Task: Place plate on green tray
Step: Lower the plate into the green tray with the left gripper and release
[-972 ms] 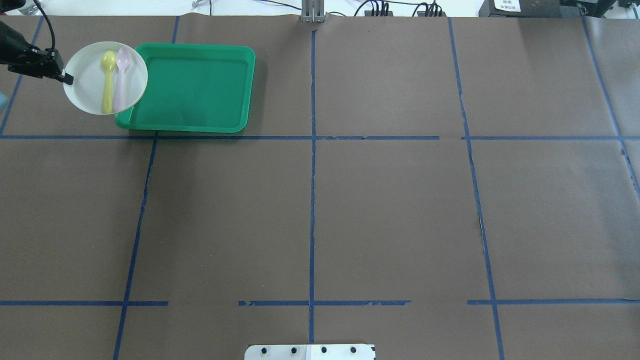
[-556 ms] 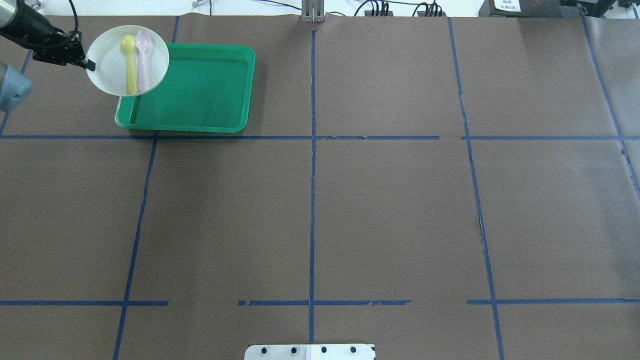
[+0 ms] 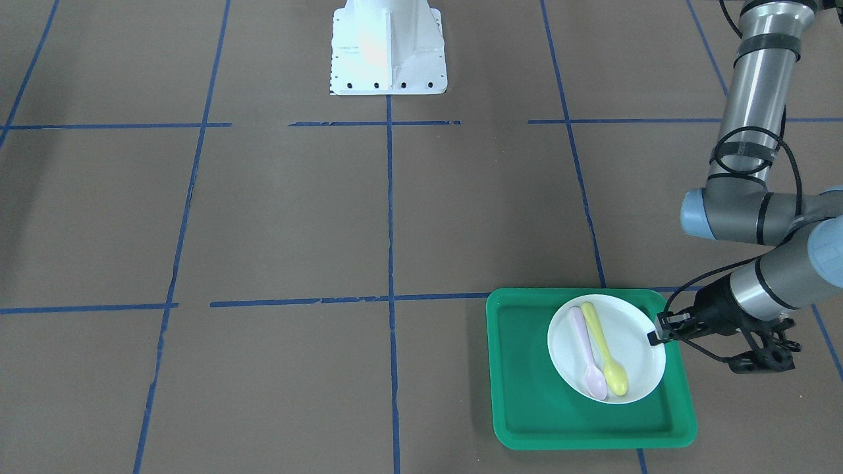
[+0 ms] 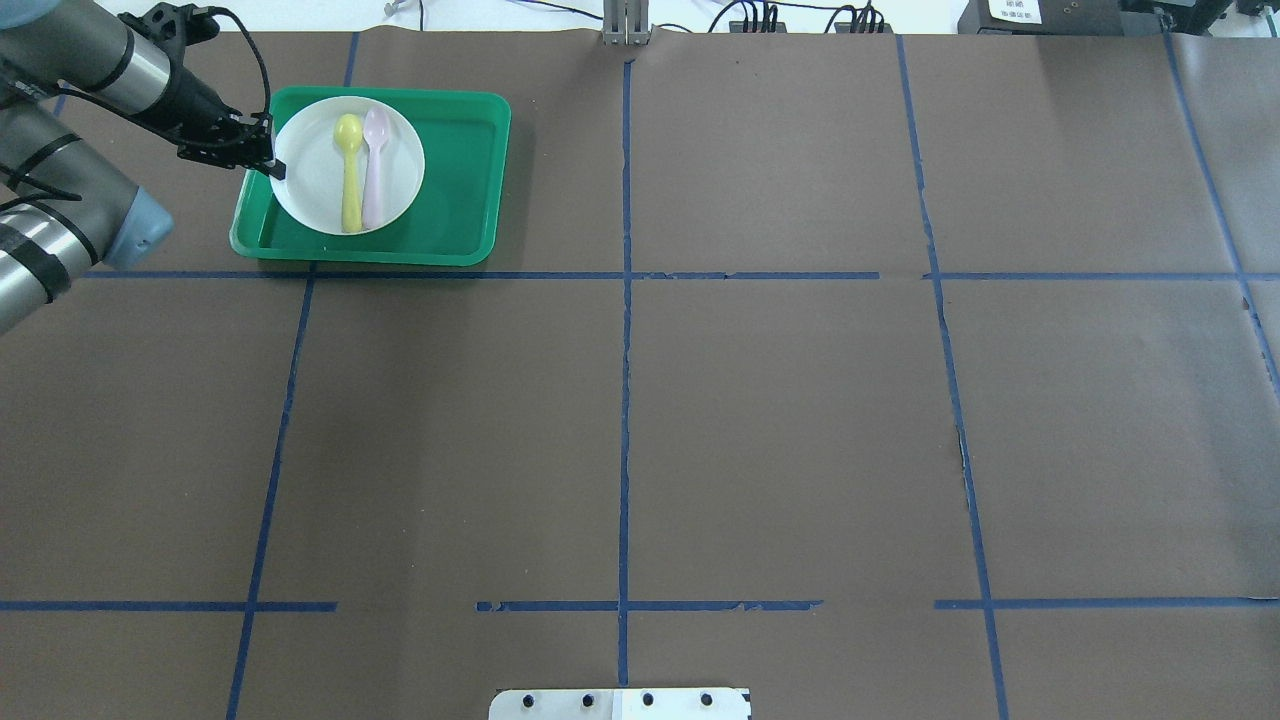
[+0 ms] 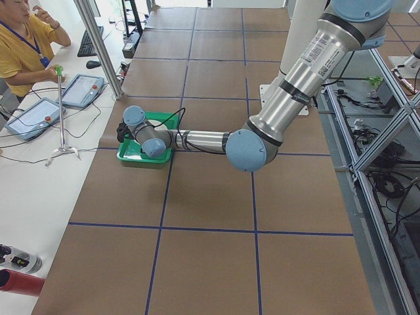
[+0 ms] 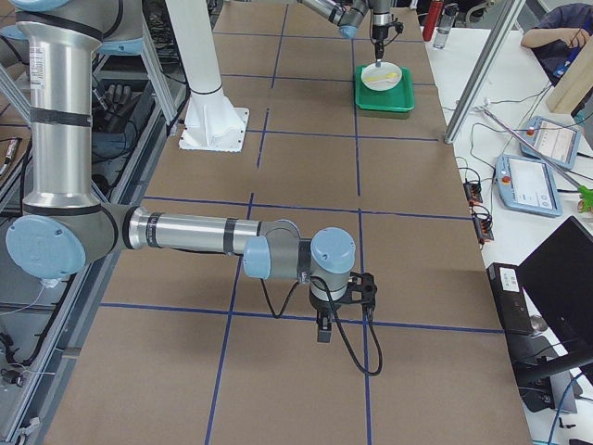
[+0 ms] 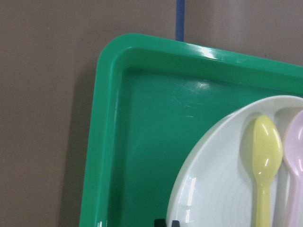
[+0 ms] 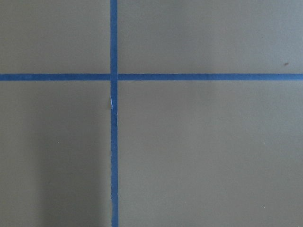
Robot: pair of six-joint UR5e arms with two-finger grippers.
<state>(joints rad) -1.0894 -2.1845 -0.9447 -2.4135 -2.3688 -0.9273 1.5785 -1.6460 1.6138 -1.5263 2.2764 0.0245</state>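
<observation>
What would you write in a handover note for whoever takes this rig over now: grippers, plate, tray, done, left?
Left gripper: shut on the plate at its left rim.
Right gripper: over bare table, far from the green tray; open or shut cannot be told.
The plate, carrying a yellow spoon and a pink spoon, sits over the tray's left half; whether it touches the tray floor is unclear.
Done: plate positioned over tray. Left: lower if needed, release, withdraw.

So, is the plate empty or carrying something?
Not empty. The plate carries two spoons lying side by side along its middle, a yellow spoon and a pink spoon.
</observation>
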